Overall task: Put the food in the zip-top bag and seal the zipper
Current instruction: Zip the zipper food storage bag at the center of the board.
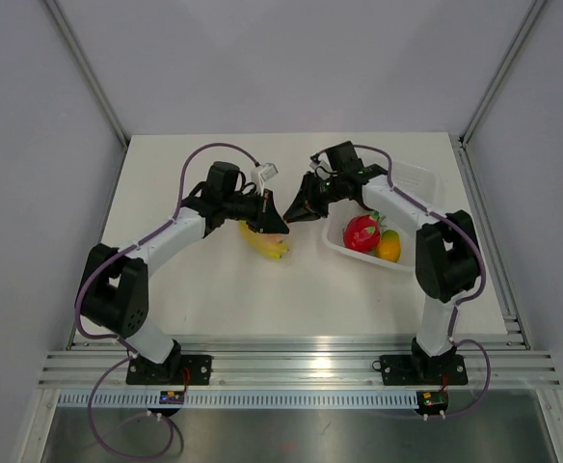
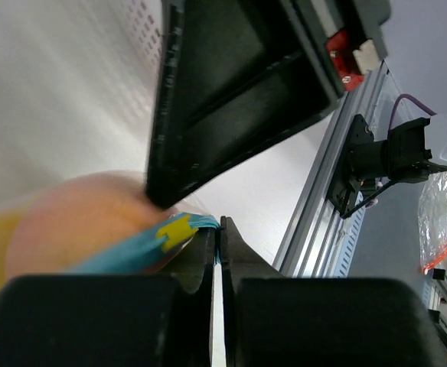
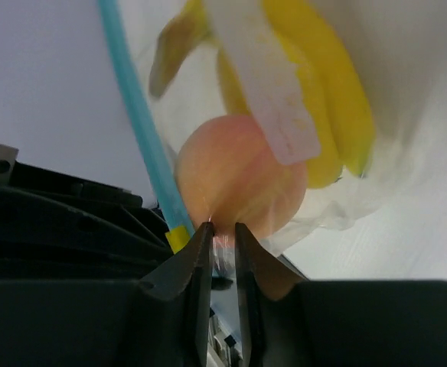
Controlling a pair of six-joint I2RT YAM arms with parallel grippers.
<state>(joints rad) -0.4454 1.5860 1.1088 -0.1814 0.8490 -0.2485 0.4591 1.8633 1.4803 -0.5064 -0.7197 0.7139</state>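
- Zip-top bag (image 1: 270,236) at centre of top view, peach (image 3: 239,180) and banana bunch (image 3: 323,99) inside.
- Left gripper (image 2: 217,233) clamped on zipper (image 2: 135,246); right gripper (image 3: 223,233) pinched on film beside it.
- Keep film taut; slide steadily along strip.

We find the zip-top bag (image 1: 262,234) at mid-desk (image 1: 195,289), with the banana bunch (image 1: 267,243) and the peach (image 3: 239,180) inside it. The left arm's fingers (image 2: 246,261) and the right arm's fingers (image 3: 185,271) sit close together at its right end, with the bag's edge between each pair. Farther right, the tray (image 1: 409,178) holds an orange-coloured fruit, with another fruit (image 1: 361,232) just left of it.
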